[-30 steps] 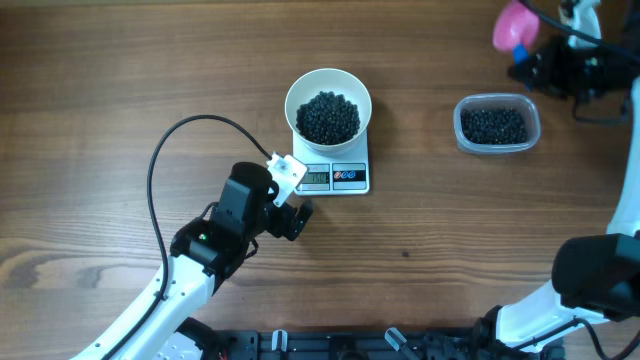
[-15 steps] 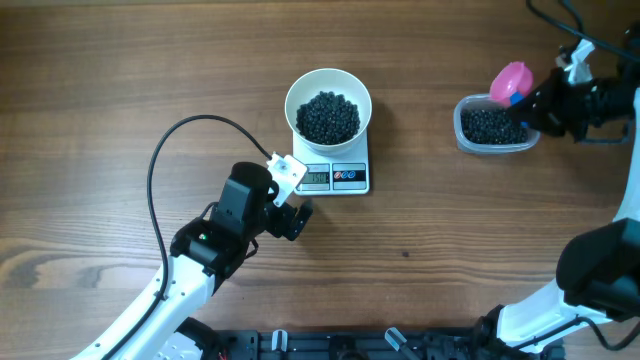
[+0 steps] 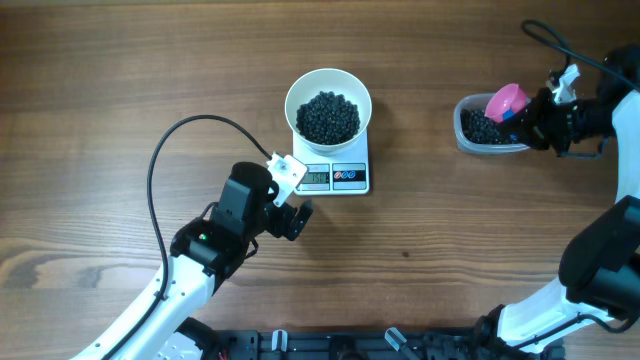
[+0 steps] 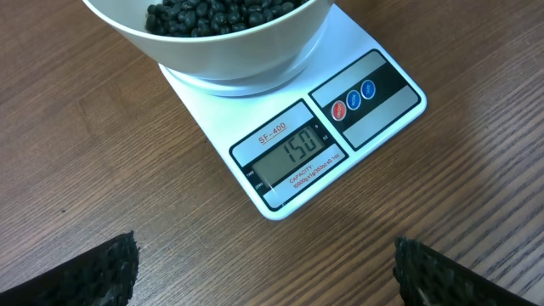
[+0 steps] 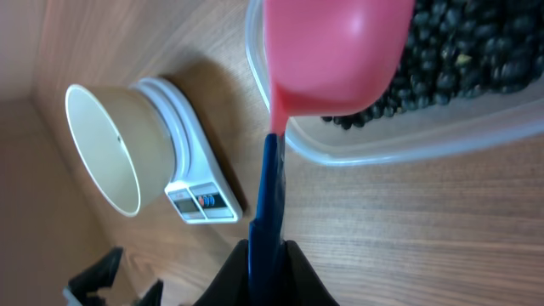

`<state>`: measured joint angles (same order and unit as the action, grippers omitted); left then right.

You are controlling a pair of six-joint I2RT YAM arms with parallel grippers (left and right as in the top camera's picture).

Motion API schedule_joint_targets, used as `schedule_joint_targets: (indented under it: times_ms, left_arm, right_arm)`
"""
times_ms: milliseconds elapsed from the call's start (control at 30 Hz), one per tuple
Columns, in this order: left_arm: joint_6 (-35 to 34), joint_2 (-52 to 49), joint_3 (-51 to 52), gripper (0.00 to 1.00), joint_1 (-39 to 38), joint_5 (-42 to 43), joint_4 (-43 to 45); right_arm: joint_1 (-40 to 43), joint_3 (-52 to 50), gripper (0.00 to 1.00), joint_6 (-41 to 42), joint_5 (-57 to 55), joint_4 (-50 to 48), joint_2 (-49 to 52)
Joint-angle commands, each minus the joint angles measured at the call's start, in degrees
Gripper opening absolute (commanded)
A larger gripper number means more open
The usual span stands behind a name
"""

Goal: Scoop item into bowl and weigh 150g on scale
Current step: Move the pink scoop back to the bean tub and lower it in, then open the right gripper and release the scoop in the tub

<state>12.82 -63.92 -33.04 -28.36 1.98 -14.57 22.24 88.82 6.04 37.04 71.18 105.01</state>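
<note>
Wood-grain table [image 3: 120, 60] fills the whole view, brown boards edge to edge. Near the middle, the white digital scale [image 3: 335, 178] sits flat on it. Well off to the scale's right, a clear plastic tub [image 3: 480, 148] rests on the wood. Left of the scale, a black cable [image 3: 152, 190] loops across the boards.

The overhead view looks straight down from high above the counter [image 3: 120, 60] and takes in the whole working area. The scale [image 3: 335, 178] and bowl [image 3: 328, 78] lie upper middle of the frame, the clear tub [image 3: 462, 135] at upper right.

The left wrist view sits low and close, tilted down and forward. The scale fills mid-frame with its display readable, and the bowl is cut off by the top edge.

The right wrist view is rolled sideways and very near the tub, with the pink scoop [image 5: 336, 51] at the top. The scale and bowl show small at its left.

All three views share the scale and bowl.
</note>
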Motion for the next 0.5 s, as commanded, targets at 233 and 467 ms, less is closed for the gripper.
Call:
schedule_joint_targets:
  times_ms: [233, 467]
  left_arm:
    - [0.3, 0.0, 0.2, 1.00, 0.5, -0.3, 0.0]
    - [0.3, 0.0, 0.2, 1.00, 0.5, -0.3, 0.0]
  right_arm:
    - [0.5, -2.3, 0.29, 6.2, 0.6, -5.6, 1.0]
    - [0.6, -2.3, 0.51, 7.4, 0.5, -1.4, 1.0]
